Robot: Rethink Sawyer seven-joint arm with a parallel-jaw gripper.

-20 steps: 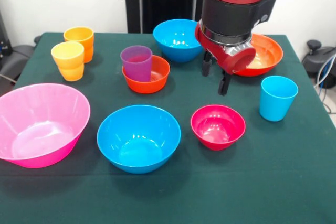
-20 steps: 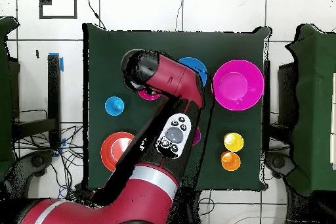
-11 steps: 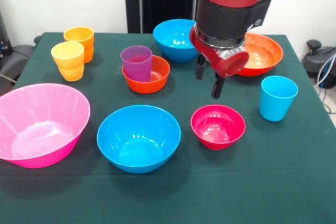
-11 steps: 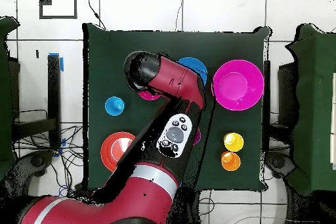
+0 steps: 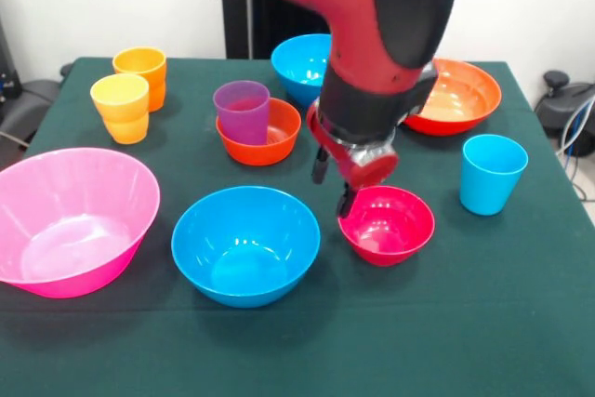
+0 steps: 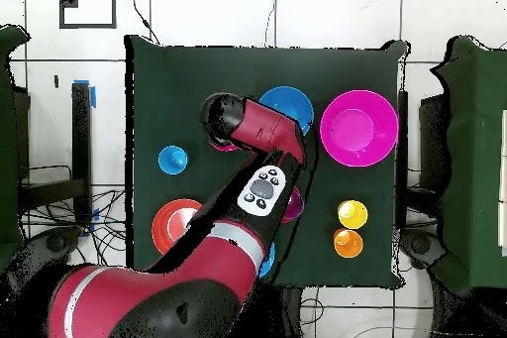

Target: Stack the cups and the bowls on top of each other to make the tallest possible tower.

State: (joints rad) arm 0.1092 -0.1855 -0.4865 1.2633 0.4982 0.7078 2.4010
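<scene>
My gripper [image 5: 333,188] is open and low over the table, at the left rim of the small crimson bowl [image 5: 390,227]. One fingertip [image 5: 346,203] is right at that rim and the other [image 5: 319,172] is outside it, with nothing held. The purple cup [image 5: 242,111] stands upright in the small orange bowl [image 5: 277,142], behind and to the left of the gripper. In the overhead view the arm hides the gripper and most of the crimson bowl [image 6: 226,144].
A blue bowl [image 5: 245,244] sits just left of the gripper and another [image 5: 299,64] behind the arm. The wide orange bowl [image 5: 457,96] and light blue cup [image 5: 491,174] are at the right. The pink bowl [image 5: 70,220], yellow cup [image 5: 121,107] and orange cup [image 5: 141,68] are at the left.
The arm has swung forward and down, from beside the wide orange bowl to the crimson bowl's left rim. The gripper stays open. No cup or bowl has moved.
</scene>
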